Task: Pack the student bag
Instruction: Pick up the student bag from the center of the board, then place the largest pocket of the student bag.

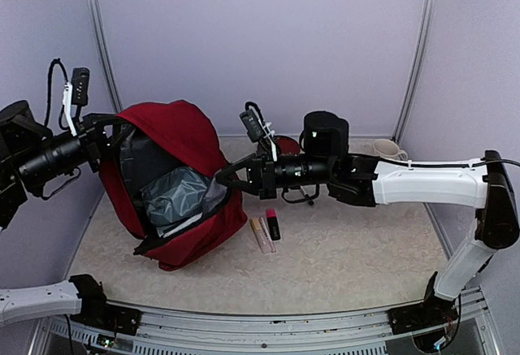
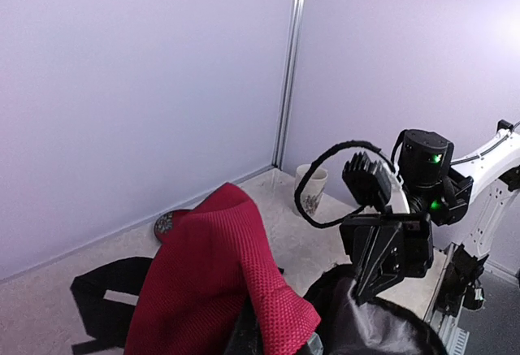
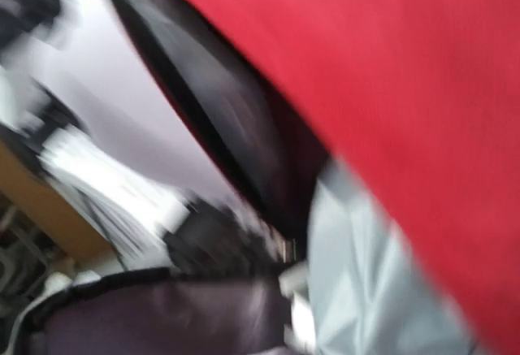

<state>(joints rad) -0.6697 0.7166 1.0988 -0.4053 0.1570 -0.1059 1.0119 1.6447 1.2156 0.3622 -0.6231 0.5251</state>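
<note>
The student bag [image 1: 183, 132] is a big dark red backpack lying open at the left of the table, its grey lining [image 1: 180, 196] showing inside. My left gripper [image 1: 110, 132] is shut on the red fabric of the bag's upper left rim and holds it up; the pinched flap [image 2: 244, 290] fills the bottom of the left wrist view. My right gripper [image 1: 221, 178] is shut with its tips at the right rim of the opening. The right wrist view is blurred and shows red fabric [image 3: 406, 87], a dark rim and pale grey lining, so I cannot tell whether the rim is pinched.
Two pens and a red-capped marker [image 1: 268, 229] lie on the table just right of the bag. A white mug [image 1: 390, 149] stands at the back right, and a small round red thing [image 1: 286, 142] lies behind the right arm. The bag's black straps [image 2: 106, 298] trail behind it.
</note>
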